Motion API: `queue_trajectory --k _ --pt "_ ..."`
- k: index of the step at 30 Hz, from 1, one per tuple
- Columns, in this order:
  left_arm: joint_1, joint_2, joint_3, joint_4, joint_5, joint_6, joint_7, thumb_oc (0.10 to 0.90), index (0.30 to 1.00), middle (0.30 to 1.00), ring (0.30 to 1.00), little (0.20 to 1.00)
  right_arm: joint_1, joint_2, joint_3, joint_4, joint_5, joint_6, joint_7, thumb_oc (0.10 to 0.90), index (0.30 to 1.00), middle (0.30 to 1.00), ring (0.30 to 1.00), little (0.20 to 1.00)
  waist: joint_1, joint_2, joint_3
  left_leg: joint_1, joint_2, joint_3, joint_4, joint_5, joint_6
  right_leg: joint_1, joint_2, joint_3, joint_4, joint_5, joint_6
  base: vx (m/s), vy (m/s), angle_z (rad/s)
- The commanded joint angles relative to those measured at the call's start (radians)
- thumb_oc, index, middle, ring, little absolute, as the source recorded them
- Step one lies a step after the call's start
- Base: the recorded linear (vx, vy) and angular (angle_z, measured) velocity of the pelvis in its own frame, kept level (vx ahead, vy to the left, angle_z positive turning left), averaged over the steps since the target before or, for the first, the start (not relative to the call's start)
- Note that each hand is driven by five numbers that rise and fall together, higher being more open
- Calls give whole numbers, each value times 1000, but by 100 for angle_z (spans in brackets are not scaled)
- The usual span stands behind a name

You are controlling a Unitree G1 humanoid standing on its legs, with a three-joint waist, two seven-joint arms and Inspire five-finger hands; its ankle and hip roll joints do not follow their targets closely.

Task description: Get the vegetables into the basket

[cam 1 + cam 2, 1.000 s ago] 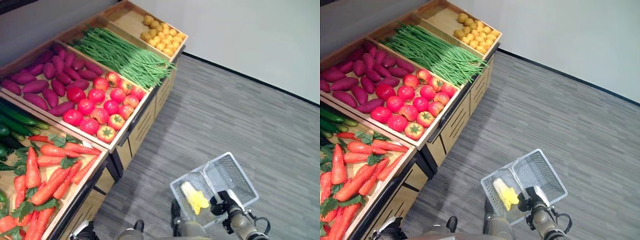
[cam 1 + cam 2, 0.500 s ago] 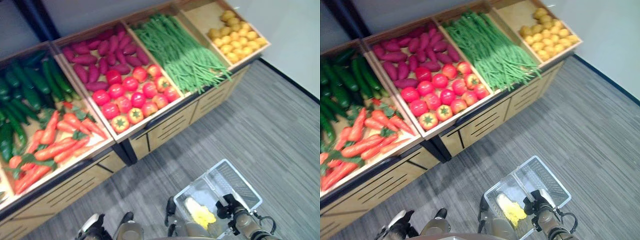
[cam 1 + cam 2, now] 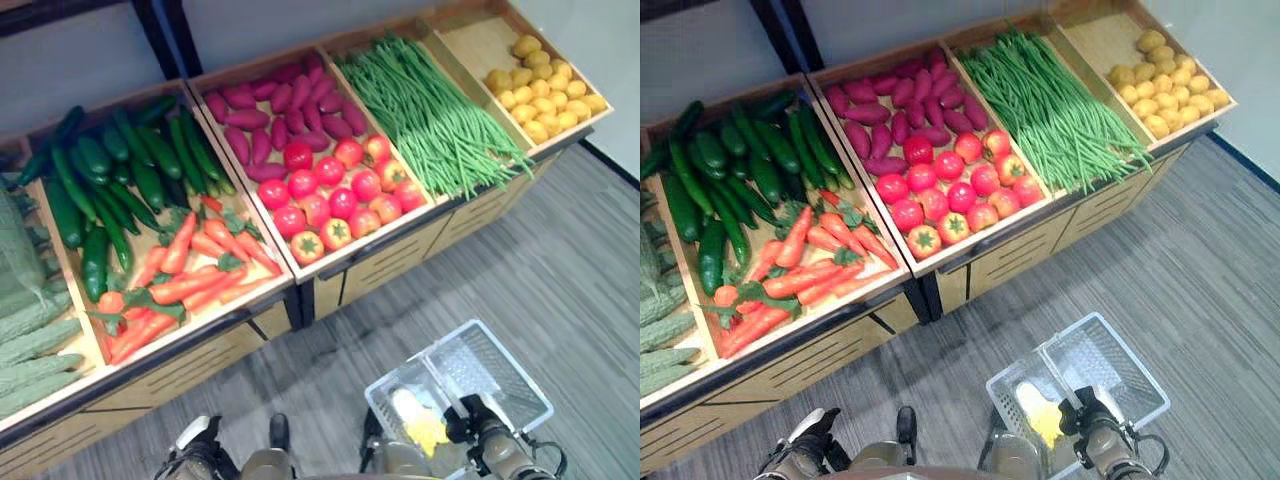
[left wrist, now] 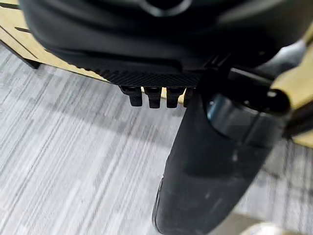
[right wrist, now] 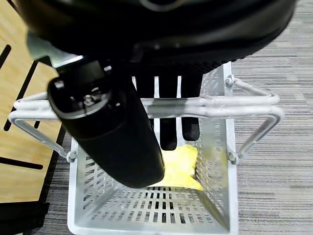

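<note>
Stand: a long wooden stand with open bins runs along the far side, from left to right.
Floor: grey striped floor lies near the stand.
Green beans: a big pile of long green beans lies in a bin toward the right.
Cucumbers: dark green cucumbers lie in a bin toward the left.
Carrots: orange carrots with green leaves lie just near the cucumbers.
Sweet potatoes: purple sweet potatoes lie in the far half of the middle bin.
Tomatoes: red tomatoes lie in the near half of that bin.
Potatoes: yellow potatoes sit in the far right bin.
Basket: a white wire basket hangs near the floor, on the right.
Cabbage: a white and yellow cabbage lies inside the basket.
Right hand: the right hand has its fingers curled round the basket's handles and holds it up.
Left hand: the left hand hangs low on the left with its fingers spread open, holding nothing.
</note>
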Motion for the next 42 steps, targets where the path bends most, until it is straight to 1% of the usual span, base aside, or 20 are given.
queue_trajectory --k 1,3,4,5,7,9,15,17,21,25,26,27,31,32,34,35,37,39,40,42 --pt "-25 47 15 26 -10 -5 24 900 1000 1000 1000 1000 -41 -10 -1 19 5 -6 -25 400 300 300 300 300 18 -47 -18 -48 19 -48 6 -15 -14 8 -64 102 28 41 122 70 280 13" --pt "-32 55 8 23 -8 -3 20 900 1000 1000 1000 1000 -39 -6 -8 33 12 -3 -22 400 300 300 300 300 19 -51 -11 -44 -3 -70 0 -18 2 -1 -78 130 99 49 127 59 201 28" --pt "-36 63 1 23 -4 -4 15 900 1000 1000 1000 1000 -37 -6 -11 41 16 -2 -21 400 300 300 300 300 14 -47 -5 -39 -12 -92 0 -20 10 -14 -69 172 150 63 123 109 105 32" --pt "-39 66 -1 23 -15 -7 9 900 1000 1000 1000 1000 -35 -11 -20 69 24 0 -27 400 300 300 300 300 2 -34 -3 -32 -17 -125 0 -23 11 -29 -33 253 139 59 115 158 94 43" --pt "-38 68 27 17 -67 -16 22 900 1000 1000 1000 1000 -33 -19 -40 101 29 9 -35 400 300 300 300 300 5 -16 6 -25 -6 -159 0 -24 4 -58 -46 260 74 64 115 152 -27 76" --pt "-43 72 60 43 -101 -9 31 900 1000 1000 1000 1000 -22 -19 -67 129 40 17 -37 400 300 300 300 300 -12 -15 14 -17 -7 -201 3 -29 -5 -63 -41 311 32 48 117 146 -63 61" --pt "-15 64 181 97 -197 3 57 900 1000 1000 1000 1000 9 -17 -96 172 33 30 -26 400 300 300 300 300 -14 -18 -18 -5 17 -217 0 -29 -30 -9 -31 266 -22 43 116 83 -131 46" --pt "-7 64 283 122 -307 2 88 900 1000 1000 1000 1000 14 -10 -101 182 28 32 -24 400 300 300 300 300 -12 -18 -39 -4 31 -219 0 -29 -41 15 -23 252 -52 38 110 87 -138 -1" --pt "11 120 592 240 -627 11 158 900 1000 1000 1000 1000 24 -6 -93 187 2 43 -2 400 300 300 300 300 -9 -16 -83 11 65 -199 0 -27 -65 50 -1 247 -82 20 98 76 -120 8" --pt "12 172 696 262 -728 -6 199 900 1000 1000 1000 1000 34 -9 -79 181 -3 41 4 400 300 300 300 300 -12 -16 -100 23 76 -192 0 -29 -73 63 9 248 -82 7 92 22 -49 -15" --pt "5 204 732 255 -771 -26 227 900 1000 1000 1000 1000 37 -10 -74 179 -7 42 6 400 300 300 300 300 -11 -16 -103 24 76 -192 0 -29 -75 66 11 248 -82 4 91 -15 -68 -14" --pt "36 283 833 303 -828 -37 306 900 1000 1000 1000 1000 56 -13 -58 177 -14 40 16 400 300 300 300 300 -3 -13 -114 24 80 -189 0 -25 -82 75 9 237 -82 -1 93 -23 -60 -13" --pt "63 373 922 301 -900 -76 349 900 1000 1000 1000 1000 66 -20 -47 195 -11 33 28 400 300 300 300 300 3 4 -124 22 76 -198 0 -23 -83 81 6 225 -82 -3 95 -23 -1 -3" --pt "65 424 932 269 -880 -88 370 900 1000 1000 1000 1000 68 -24 -42 195 -14 27 27 400 300 300 300 300 4 10 -125 20 73 -200 0 -21 -84 81 3 223 -82 1 97 -36 22 2" --pt "61 455 935 248 -860 -96 388 900 1000 1000 1000 1000 69 -25 -41 196 -17 24 26 400 300 300 300 300 5 11 -127 19 72 -202 0 -20 -84 80 1 222 -82 3 99 -48 20 3" --pt "50 523 911 161 -774 -110 435 900 1000 1000 1000 1000 73 -24 -36 203 -20 14 21 400 300 300 300 300 9 16 -129 14 67 -206 0 -17 -85 79 -3 215 -82 9 103 -61 23 4" --pt "49 539 904 122 -743 -114 458 900 1000 1000 1000 1000 75 -22 -39 207 -17 9 18 400 300 300 300 300 10 15 -131 12 65 -210 0 -17 -85 79 -5 212 -82 10 104 -33 13 11" --pt "56 566 852 -82 -612 -122 511 900 1000 1000 1000 1000 81 -17 -41 203 -18 -3 13 400 300 300 300 300 13 14 -132 6 61 -216 0 -14 -87 77 -9 205 -82 14 108 -29 5 12" --pt "84 572 816 -367 -456 -126 584 900 1000 1000 1000 1000 88 -7 -53 200 -16 -18 4 400 300 300 300 300 20 10 -130 -1 59 -226 0 -11 -87 76 -12 198 -82 15 109 -36 -5 4" --pt "115 541 808 -670 -285 -108 639 900 1000 1000 1000 1000 93 -2 -78 202 -15 -29 -10 400 300 300 300 300 28 3 -127 -12 55 -243 0 -10 -86 74 -17 186 -82 16 109 -30 -17 11"
